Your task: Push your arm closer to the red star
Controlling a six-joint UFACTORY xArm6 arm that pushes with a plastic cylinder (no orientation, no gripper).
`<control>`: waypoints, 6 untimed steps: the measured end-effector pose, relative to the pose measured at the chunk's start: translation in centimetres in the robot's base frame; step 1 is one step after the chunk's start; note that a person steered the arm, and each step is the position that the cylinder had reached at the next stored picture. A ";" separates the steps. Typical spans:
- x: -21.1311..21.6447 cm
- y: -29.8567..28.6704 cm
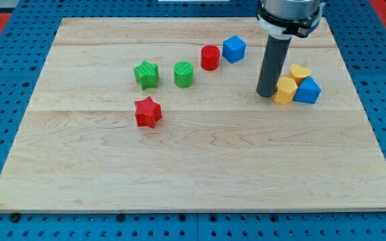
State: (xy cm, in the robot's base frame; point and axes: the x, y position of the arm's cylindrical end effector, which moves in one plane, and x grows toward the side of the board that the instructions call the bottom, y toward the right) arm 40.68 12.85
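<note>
On the blue pegboard bench (5, 100) lies the wooden board (200, 161), pale, made of glued planks, filling most of the view. No writing, labels or brand marks can be read anywhere on it.

Largest item on the board: the dark rod, coming down from 1 o'clock. My tip (267, 95) rests on the wood at roughly 2 o'clock from board centre. (No pincer on this rig, only the bare rod, so nothing is open, closed or held.)

Blocks, larger cluster first:
- Touching or just beside my tip, on its 3 o'clock side: yellow block (285, 90), shape unclear; blue triangular block (307, 90) against it; yellow heart (300, 72) at their 12 o'clock. All three are packed together.
- Blue cube (234, 48) at 11 o'clock from my tip, with the red cylinder (210, 57) just beside it at its 9 o'clock.
- Green cylinder (184, 73) and green star (147, 73), near each other, further toward 9 o'clock.

Task object: red star (148, 112), at 6 o'clock from the green star, close below it but apart. It sits well apart from my tip, at about 8 to 9 o'clock from it. Bare wood lies on the straight line between tip and red star; the green cylinder sits nearest that line, on its 12 o'clock side.
</note>
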 end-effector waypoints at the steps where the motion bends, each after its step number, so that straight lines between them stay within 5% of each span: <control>1: 0.0 0.1; 3: 10.9 -5.6; 5: 10.8 -25.2; 6: 8.0 -25.7</control>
